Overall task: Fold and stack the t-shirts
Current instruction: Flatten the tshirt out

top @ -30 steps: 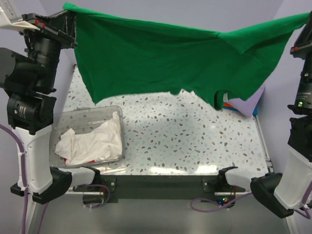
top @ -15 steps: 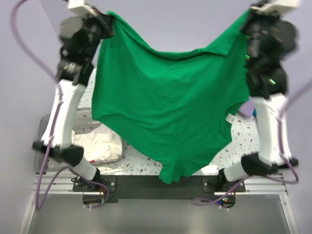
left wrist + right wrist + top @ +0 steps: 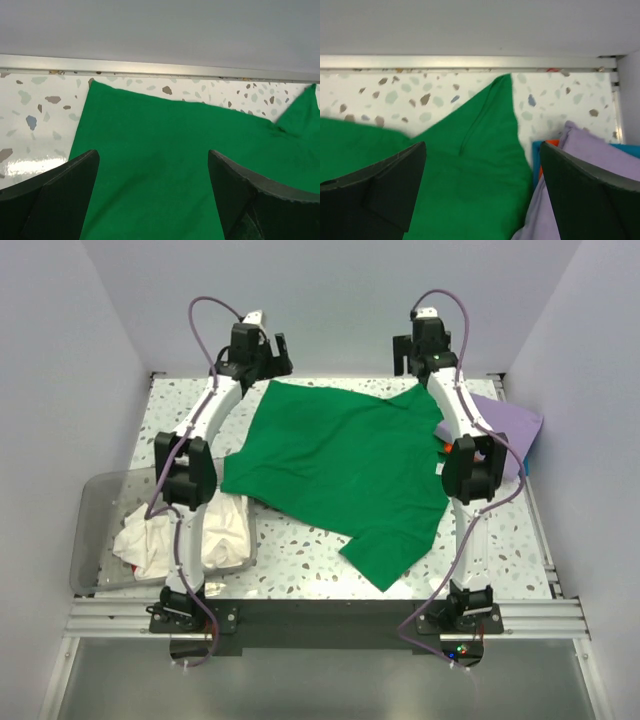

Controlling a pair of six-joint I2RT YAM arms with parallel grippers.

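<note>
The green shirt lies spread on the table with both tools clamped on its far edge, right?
Not quite. The green shirt does lie spread on the table, but both wrist views show the left tool and right tool open above it, gripping nothing.

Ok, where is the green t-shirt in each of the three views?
Top external: green t-shirt spread flat across the middle.
Left wrist: green t-shirt fills the lower centre and right.
Right wrist: green t-shirt at lower left and centre, beside the lavender t-shirt.
Shared landmark: the metal strip along the far edge, above the shirt in every view.
</note>
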